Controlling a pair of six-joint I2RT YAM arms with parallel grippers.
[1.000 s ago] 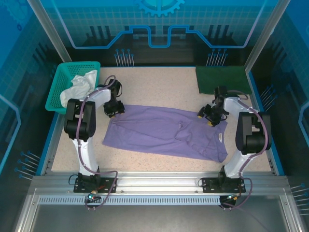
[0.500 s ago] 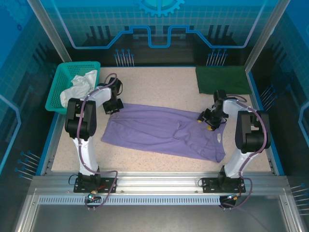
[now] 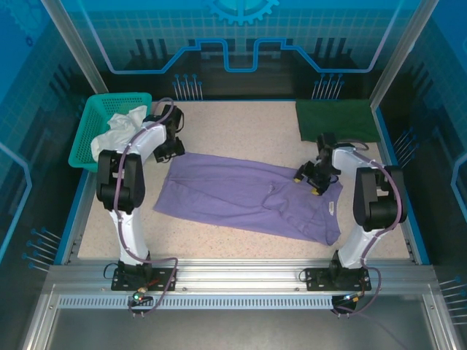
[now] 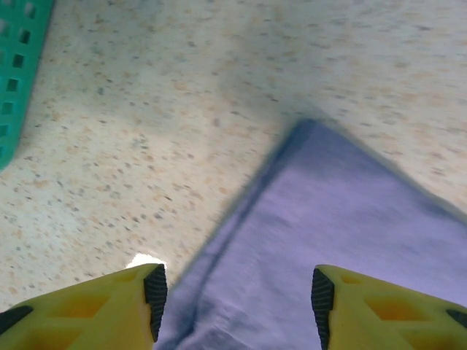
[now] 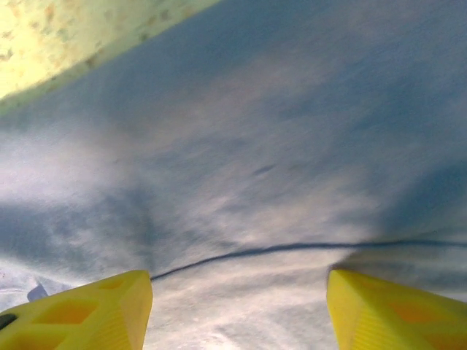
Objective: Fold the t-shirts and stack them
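Fingers at left (image 4: 87, 313) (spread wide) have retreated to corner of lavender t-shirt (image 3: 241, 197).

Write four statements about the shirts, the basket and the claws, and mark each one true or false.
1. The purple t-shirt lies flat on the table between the two arms. True.
2. The dark green t-shirt sits in the teal basket. False: it lies on the table at the far right, and the basket holds a white cloth.
3. The left claw is open over a corner of the purple t-shirt. True.
4. The right claw is shut on the dark green t-shirt. False: it is open over the purple t-shirt.
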